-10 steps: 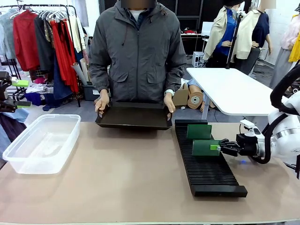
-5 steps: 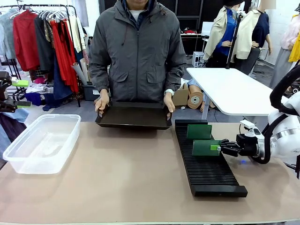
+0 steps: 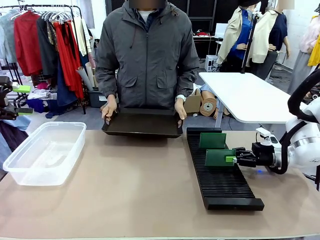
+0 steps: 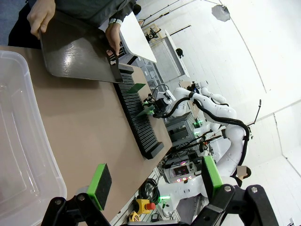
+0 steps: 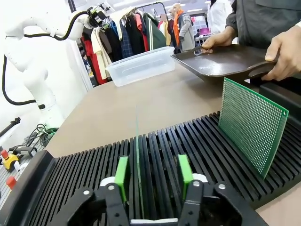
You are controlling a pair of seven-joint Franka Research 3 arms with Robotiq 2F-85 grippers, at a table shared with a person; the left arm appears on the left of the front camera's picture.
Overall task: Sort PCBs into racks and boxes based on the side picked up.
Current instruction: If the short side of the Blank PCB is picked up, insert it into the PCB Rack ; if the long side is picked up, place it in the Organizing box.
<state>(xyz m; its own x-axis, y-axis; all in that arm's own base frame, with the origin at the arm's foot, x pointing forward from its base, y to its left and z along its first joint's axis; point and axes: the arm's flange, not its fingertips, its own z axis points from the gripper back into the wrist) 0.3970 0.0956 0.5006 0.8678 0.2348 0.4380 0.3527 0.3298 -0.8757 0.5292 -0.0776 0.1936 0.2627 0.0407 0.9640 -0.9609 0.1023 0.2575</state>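
Standing edge-on between our right gripper's (image 5: pixel 153 176) spread jaws, the nearer PCB (image 5: pixel 137 165) sits upright in a rack (image 3: pixel 220 175) slot, clear of both pads, its long axis along the slots; our left gripper's (image 4: pixel 155 183) jaws hang spread, well apart.

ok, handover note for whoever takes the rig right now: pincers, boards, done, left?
Right pincer: open, pads either side of a PCB standing upright in the rack, not clamping it.
Left pincer: open, empty, above the clear box.
Second PCB stands in a farther slot.
Person holds the black tray at the far edge.
Done: two boards racked. Left: retract the right arm, fetch the next board.
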